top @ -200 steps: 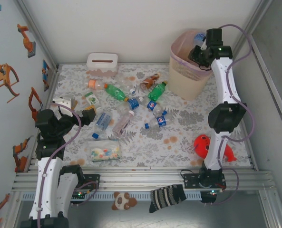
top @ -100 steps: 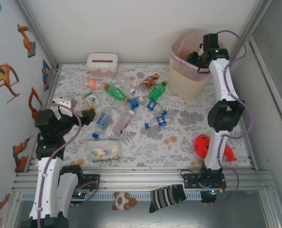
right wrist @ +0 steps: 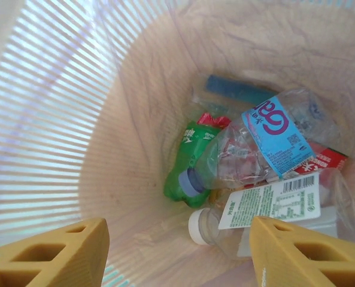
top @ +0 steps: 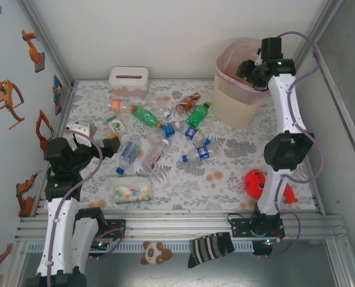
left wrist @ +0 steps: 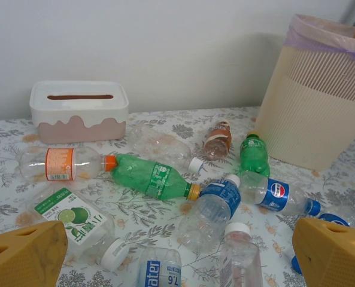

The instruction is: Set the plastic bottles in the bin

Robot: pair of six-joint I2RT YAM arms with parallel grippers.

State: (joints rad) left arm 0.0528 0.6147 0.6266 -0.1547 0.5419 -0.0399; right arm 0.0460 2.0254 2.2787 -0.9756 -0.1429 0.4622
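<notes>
Inside the bin (right wrist: 135, 89), bottles (right wrist: 267, 136) overlap — lower ones half hidden.

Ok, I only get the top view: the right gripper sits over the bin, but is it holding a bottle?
Observer: No. The right wrist view shows the right gripper open, nothing between its fingers, looking down into the bin.
Operator: What's inside?
Observer: Several bottles at the bottom: a green bottle, a clear bottle with a blue label, and one with a white cap.
Operator: And the other arm?
Observer: The left gripper is open and empty in the left wrist view, with a lime-labelled bottle lying just ahead of it.
</notes>
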